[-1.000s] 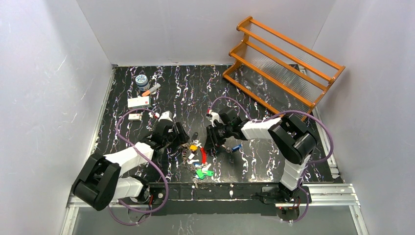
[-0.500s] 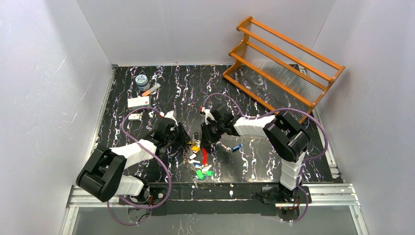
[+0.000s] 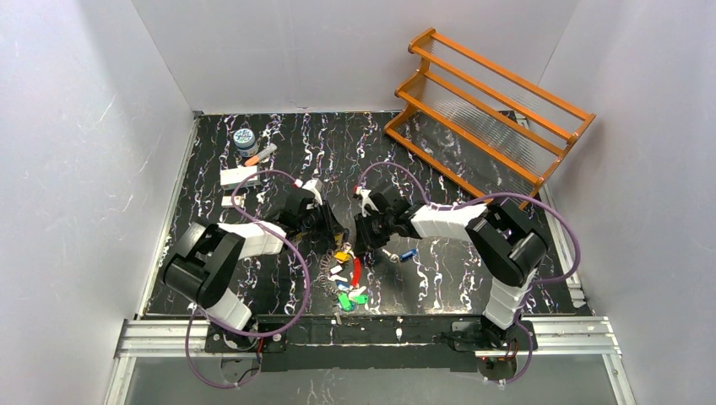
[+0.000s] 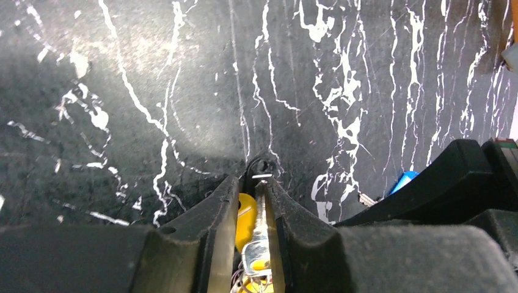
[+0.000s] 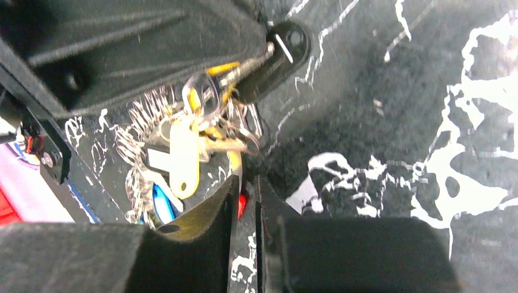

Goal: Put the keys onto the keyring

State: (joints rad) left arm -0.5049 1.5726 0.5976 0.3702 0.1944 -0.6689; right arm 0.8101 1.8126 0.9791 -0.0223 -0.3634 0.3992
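In the left wrist view my left gripper (image 4: 255, 180) is shut on a silver key (image 4: 261, 213), its black head (image 4: 262, 166) poking out past the fingertips. A yellow tag (image 4: 246, 210) sits between the fingers too. The keyring (image 3: 344, 272), a wire ring with yellow, red, green and blue tags, lies between both grippers in the top view. My right gripper (image 5: 245, 178) is closed to a thin slit at the edge of the keyring (image 5: 226, 131), a red tag (image 5: 242, 204) showing below. A blue-headed key (image 3: 409, 253) lies to the right.
An orange wooden rack (image 3: 490, 110) leans at the back right. At the back left stand a small jar (image 3: 245, 139), an orange marker (image 3: 260, 154) and a white box (image 3: 241, 175). White walls close in the black marbled table (image 3: 321, 152).
My left arm swung forward and right to the keyring, and its gripper closed on the black-headed key. The right gripper narrowed and stayed by the ring.
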